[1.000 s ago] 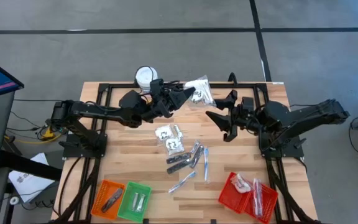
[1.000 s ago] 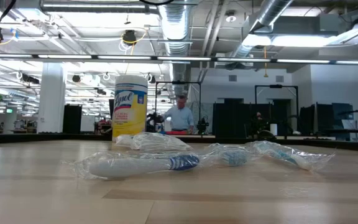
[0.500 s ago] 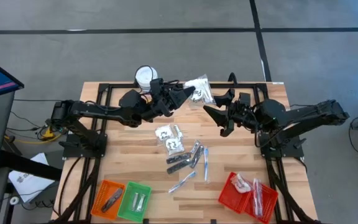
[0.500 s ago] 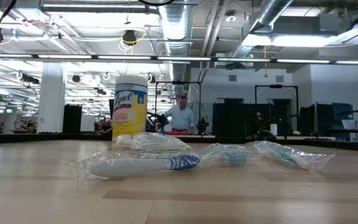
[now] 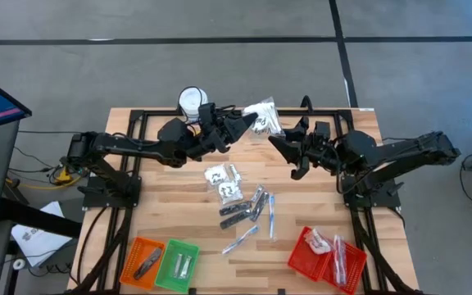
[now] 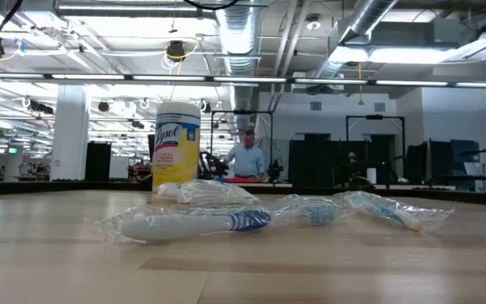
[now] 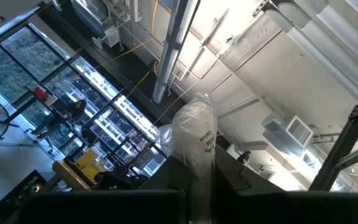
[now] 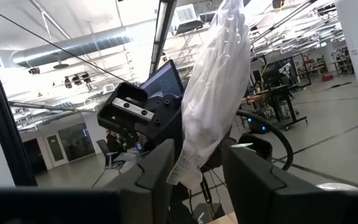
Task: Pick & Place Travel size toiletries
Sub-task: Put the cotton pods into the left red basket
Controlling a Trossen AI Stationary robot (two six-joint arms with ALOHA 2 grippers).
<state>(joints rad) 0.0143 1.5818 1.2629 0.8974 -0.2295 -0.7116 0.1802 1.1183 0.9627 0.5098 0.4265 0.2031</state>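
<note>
Toiletries in a clear plastic bag (image 5: pixel 261 117) hang above the table's far edge, pinched at one end by the left gripper (image 5: pixel 247 124); the left wrist view shows the bag (image 7: pixel 194 140) rising from between its closed fingers. The right gripper (image 5: pixel 282 147) sits just beside the bag with its fingers (image 8: pixel 157 171) spread, and in the right wrist view the bag (image 8: pixel 213 93) hangs between them without being clamped.

More travel size toiletries lie on the wooden table (image 5: pixel 179 201): two white sachets (image 5: pixel 224 181) near the middle, with dark and silvery sticks (image 5: pixel 248 209) just below them, too small to count surely. Wrapped toothbrushes (image 6: pixel 201 221) lie close in the low view.

Four mesh baskets stand along the near edge: orange (image 5: pixel 144 260), green (image 5: pixel 177 264) and two red (image 5: pixel 328 258), each holding a few items. A yellow Lysol canister (image 6: pixel 176 145) stands at the far edge. Behind it lies an open workshop with ceiling ducts, where a person (image 6: pixel 246 157) stands, partly hidden.
</note>
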